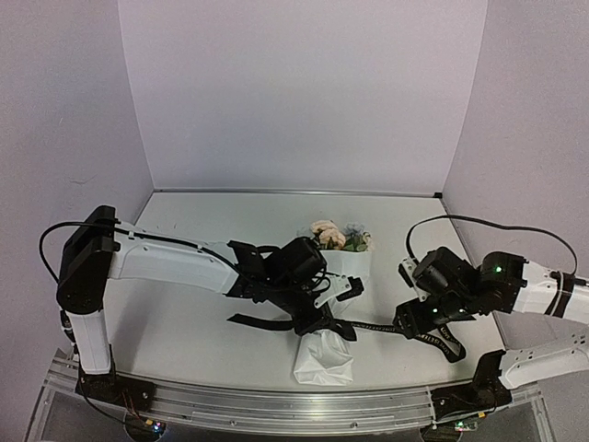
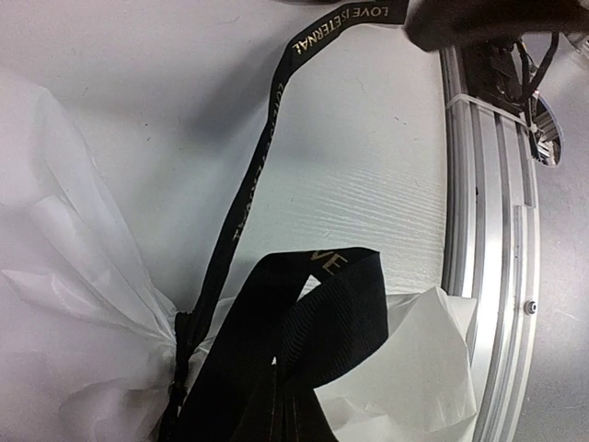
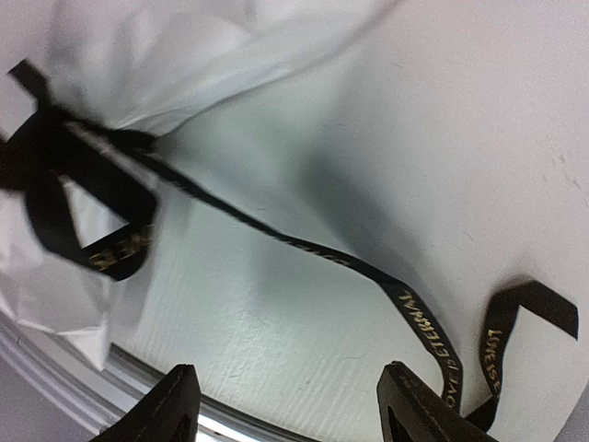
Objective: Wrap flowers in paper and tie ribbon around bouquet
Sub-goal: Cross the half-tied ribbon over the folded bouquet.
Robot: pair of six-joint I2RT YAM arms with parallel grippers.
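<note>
The bouquet lies in the middle of the table, its white paper (image 1: 324, 361) cone pointing at the near edge. Peach and pale blue flowers (image 1: 336, 236) show at its far end. A black ribbon (image 1: 377, 327) with pale lettering is knotted round the cone's waist. My left gripper (image 1: 322, 318) is over that knot, shut on a loop of the ribbon (image 2: 327, 318); its fingertips show at the bottom of the left wrist view. One ribbon (image 3: 304, 247) tail runs right across the table to my right gripper (image 3: 294, 410), which stands open just above it. Nothing is between its fingers (image 3: 179, 405).
An aluminium rail (image 2: 488, 230) runs along the table's near edge, close to the paper's corner (image 2: 414, 368). A second ribbon tail (image 1: 253, 322) lies left of the bouquet. Pale walls close in the table at the back and on both sides.
</note>
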